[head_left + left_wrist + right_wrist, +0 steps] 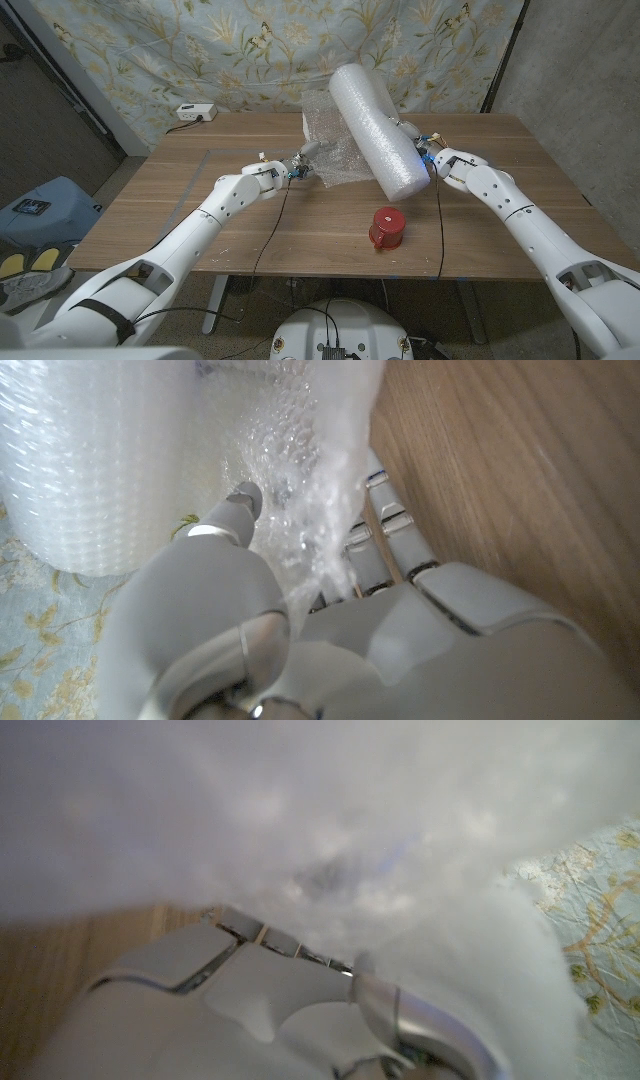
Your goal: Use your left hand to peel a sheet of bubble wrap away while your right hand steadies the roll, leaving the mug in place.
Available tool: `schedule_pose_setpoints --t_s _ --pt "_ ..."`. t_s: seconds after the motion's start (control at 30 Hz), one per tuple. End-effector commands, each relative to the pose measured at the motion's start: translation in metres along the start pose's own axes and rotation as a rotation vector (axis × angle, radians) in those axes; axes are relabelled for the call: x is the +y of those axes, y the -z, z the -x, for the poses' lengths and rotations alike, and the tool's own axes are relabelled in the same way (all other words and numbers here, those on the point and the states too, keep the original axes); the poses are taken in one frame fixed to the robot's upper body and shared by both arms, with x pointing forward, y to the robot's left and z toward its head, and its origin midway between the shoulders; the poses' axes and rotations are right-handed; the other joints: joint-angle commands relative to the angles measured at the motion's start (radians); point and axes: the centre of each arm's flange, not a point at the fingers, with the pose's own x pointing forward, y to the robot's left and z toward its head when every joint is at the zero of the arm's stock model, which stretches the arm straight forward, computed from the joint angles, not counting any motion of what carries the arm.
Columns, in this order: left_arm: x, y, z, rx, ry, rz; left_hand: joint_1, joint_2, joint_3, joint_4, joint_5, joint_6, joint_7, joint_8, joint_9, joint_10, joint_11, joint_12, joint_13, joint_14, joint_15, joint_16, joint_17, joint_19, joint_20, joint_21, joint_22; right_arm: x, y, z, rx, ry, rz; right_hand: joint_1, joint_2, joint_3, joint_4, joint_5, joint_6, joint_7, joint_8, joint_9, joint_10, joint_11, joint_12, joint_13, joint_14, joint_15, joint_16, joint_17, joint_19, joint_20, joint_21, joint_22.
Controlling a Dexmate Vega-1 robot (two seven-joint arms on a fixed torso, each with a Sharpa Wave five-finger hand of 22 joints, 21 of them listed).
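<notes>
A big white roll of bubble wrap (378, 128) leans tilted over the middle of the table, its lower end above the wood. A loose sheet (332, 147) hangs from it toward my left. My left hand (302, 163) pinches the sheet's edge between thumb and fingers; in the left wrist view the clear bubbled sheet (310, 480) runs between my fingers (385, 535), with the roll (95, 455) beside it. My right hand (428, 155) presses against the roll's right side, and the roll (300, 810) shows blurred against that hand (260, 1000). A red mug (386, 229) stands in front of the roll, untouched.
A white box (196, 112) with a cable lies at the table's back left. A flowered cloth (200, 45) hangs behind the table. Bare wood stretches along the left half and the front right of the table (180, 225).
</notes>
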Motion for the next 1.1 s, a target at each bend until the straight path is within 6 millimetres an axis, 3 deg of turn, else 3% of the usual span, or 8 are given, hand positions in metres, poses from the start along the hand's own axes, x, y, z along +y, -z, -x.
schedule_pose_setpoints --t_s 0.03,0.43,1.1 --pt "-0.002 -0.001 -0.001 0.004 -0.017 0.001 0.008 0.007 0.008 0.000 -0.002 0.024 -0.003 0.011 0.004 0.024 -0.006 0.011 0.009 0.021 -0.006 0.005 0.001 0.011 -0.003 0.013 0.001 -0.006 0.009 0.003 0.011 -0.002 -0.092 0.064 0.070 -0.002 0.000 0.005 0.001 0.004 -0.003 0.005 0.000 -0.002 -0.004 0.004 0.008 -0.035 -0.004 0.002 -0.006 -0.016 0.005 0.003" --pt "0.000 -0.002 -0.002 0.013 -0.026 0.012 0.023 0.023 0.018 -0.001 -0.002 0.057 -0.005 0.020 0.007 0.057 -0.019 0.026 0.024 0.040 -0.017 0.000 0.000 0.017 -0.010 0.023 0.002 -0.008 0.015 0.001 0.012 0.001 -0.172 0.065 0.075 -0.004 -0.002 0.005 0.000 0.004 -0.007 0.006 0.000 -0.004 -0.007 0.006 0.007 -0.034 -0.008 0.003 -0.009 -0.014 0.010 0.003" --pt "0.004 0.003 -0.003 0.043 -0.041 0.046 0.028 0.030 0.016 0.001 -0.006 0.068 -0.002 0.019 0.010 0.065 -0.016 0.035 0.047 0.055 -0.023 -0.006 0.003 0.024 -0.022 0.037 0.002 -0.015 0.023 0.000 0.037 0.011 -0.296 0.060 0.081 -0.009 0.000 0.005 -0.021 0.011 -0.022 0.008 -0.021 0.004 -0.018 0.014 -0.001 -0.033 -0.019 0.004 -0.012 -0.011 0.017 0.001"
